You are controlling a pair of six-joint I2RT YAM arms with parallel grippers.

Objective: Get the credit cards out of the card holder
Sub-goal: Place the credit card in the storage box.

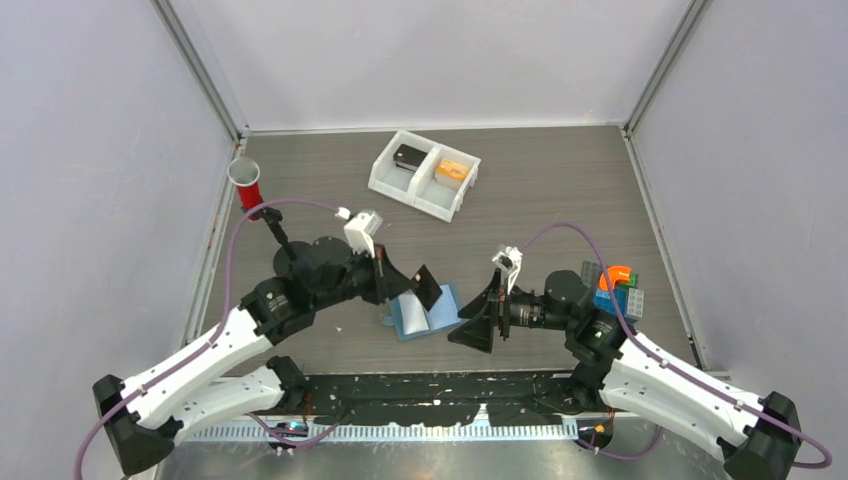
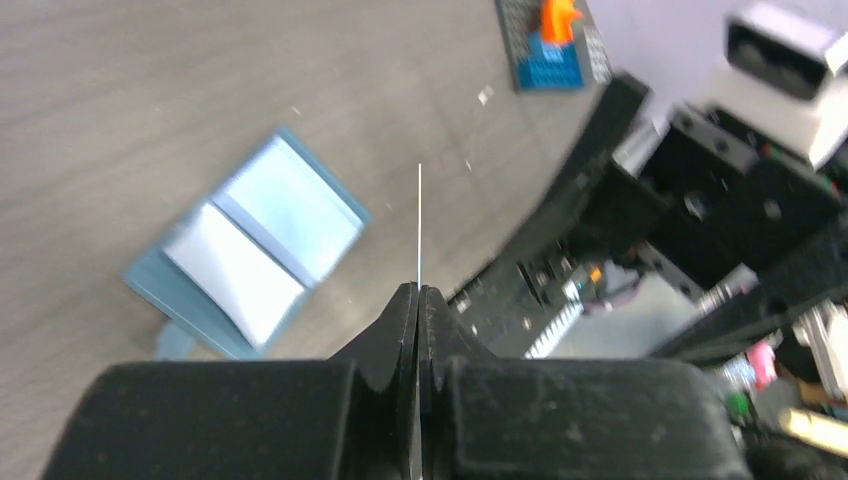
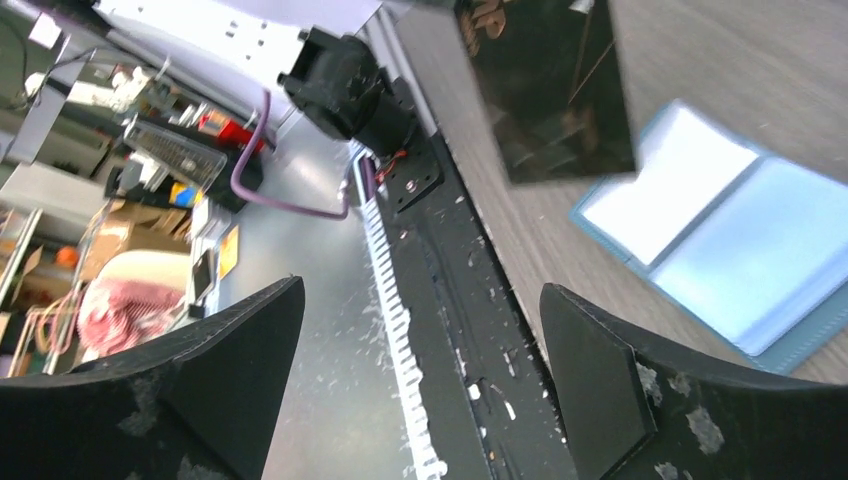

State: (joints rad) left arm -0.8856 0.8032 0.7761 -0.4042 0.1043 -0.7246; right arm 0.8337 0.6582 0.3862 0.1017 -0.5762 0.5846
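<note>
The light-blue card holder (image 1: 432,318) lies open on the table between the two arms, its pale sleeves facing up (image 2: 250,255). My left gripper (image 1: 408,284) is shut on a dark credit card (image 1: 428,288) and holds it in the air just above the holder. In the left wrist view the card (image 2: 420,225) shows edge-on as a thin line sticking out of the closed jaws (image 2: 419,292). My right gripper (image 1: 478,316) stands wide open just right of the holder, nothing between its fingers (image 3: 425,345). From there the card (image 3: 545,85) and the holder (image 3: 700,235) show ahead.
A white two-compartment tray (image 1: 385,180) stands at the back, with a dark flat thing in its left half and an orange thing in its right. A red cup (image 1: 246,183) is at the back left. Coloured toy blocks (image 1: 615,288) sit by the right arm.
</note>
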